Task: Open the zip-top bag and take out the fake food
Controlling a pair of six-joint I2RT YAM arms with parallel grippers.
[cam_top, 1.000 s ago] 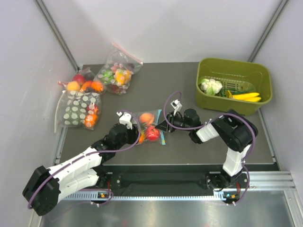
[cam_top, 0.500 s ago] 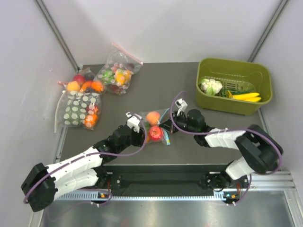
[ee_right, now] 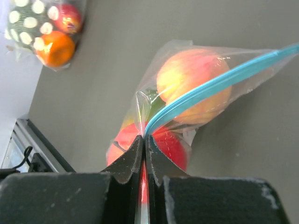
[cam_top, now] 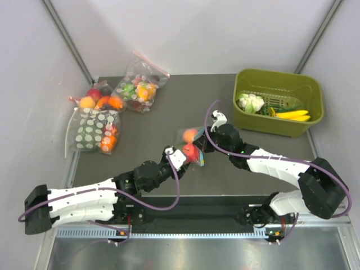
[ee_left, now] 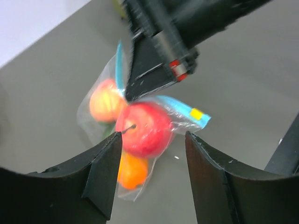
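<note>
The zip-top bag (cam_top: 190, 144) is a clear bag with a teal zip strip (ee_right: 219, 80). It hangs above the table near the middle. My right gripper (ee_right: 144, 138) is shut on the bag's edge partway along the zip strip; it also shows in the top view (cam_top: 203, 144). Inside are the fake food pieces: a red round fruit (ee_left: 142, 131), a peach-orange one (ee_right: 194, 86) and an orange one (ee_left: 131, 171). My left gripper (ee_left: 153, 137) is open, its fingers (ee_left: 105, 175) on either side of the bag's lower part, just short of it.
A green bin (cam_top: 278, 126) with a white cauliflower (cam_top: 250, 102) and yellow pieces stands at the back right. At the far left lie a pink-red zip bag (cam_top: 139, 85), a white-dotted bag (cam_top: 94, 133) and another fruit bag (cam_top: 98, 100).
The right gripper has carried the bag up and to the right. The left arm has stretched out to the right after it, and its gripper now sits just below-left of the bag.
</note>
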